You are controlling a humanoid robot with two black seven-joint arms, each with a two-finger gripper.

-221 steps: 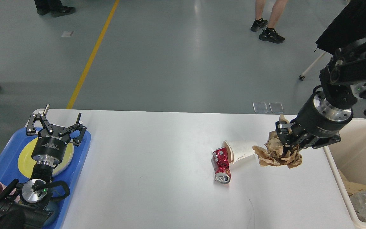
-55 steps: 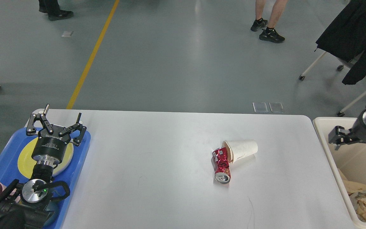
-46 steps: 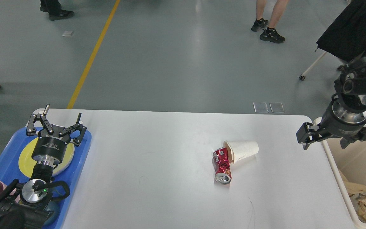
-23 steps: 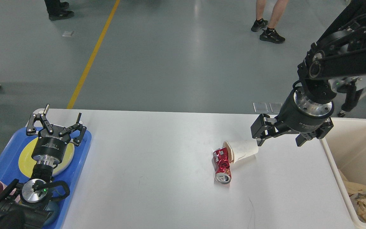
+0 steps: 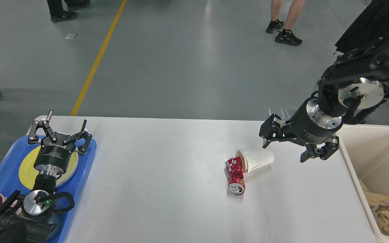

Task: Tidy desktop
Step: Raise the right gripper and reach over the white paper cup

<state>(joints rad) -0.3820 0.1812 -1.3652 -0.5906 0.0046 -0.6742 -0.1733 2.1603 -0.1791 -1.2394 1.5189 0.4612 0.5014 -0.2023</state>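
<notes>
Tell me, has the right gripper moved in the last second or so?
Yes. The right gripper swung left from over the cream bin to beside the paper cup.

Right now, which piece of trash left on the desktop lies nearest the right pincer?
The white paper cup, lying on its side just left of the open right pincer; the crushed red can lies farther left.

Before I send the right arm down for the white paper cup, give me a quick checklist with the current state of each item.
1. Right gripper open: ok.
2. Right gripper empty: ok.
3. Gripper over the tipped white paper cup: not ok, it hangs to the cup's right.
4. Cup free of neighbours: not ok, the crushed red can touches its mouth.
5. Cream rectangular bin has room: ok.
6. Left gripper clear, over the blue plastic tray: ok.
</notes>
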